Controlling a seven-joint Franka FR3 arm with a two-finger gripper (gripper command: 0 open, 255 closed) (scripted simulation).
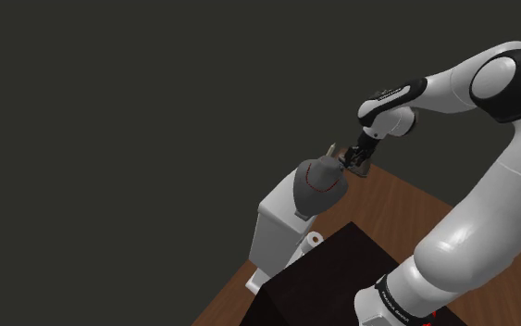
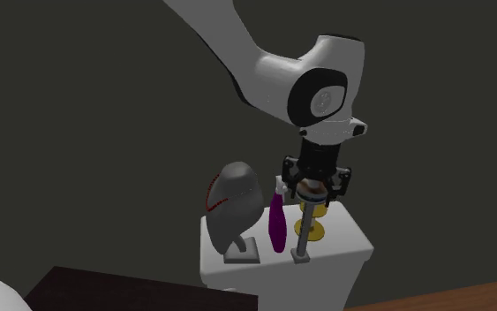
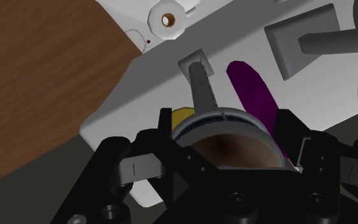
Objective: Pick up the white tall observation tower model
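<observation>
The hand (image 2: 315, 185) points straight down, its two black fingers pinching the round pod at the head of the tower model (image 2: 302, 231), one on each side of the pale ringed rim. The tower is drawn grey: a slender upright shaft on a small square foot, capped by a wide disc with a brownish top, its foot on a white block (image 2: 348, 256). In the second exterior view a purple bottle (image 2: 277, 225) stands just beside it at nine o'clock, a grey head-shaped bust (image 2: 235, 199) farther out the same way, and a gold stemmed piece (image 2: 317, 231) close behind at two o'clock.
</observation>
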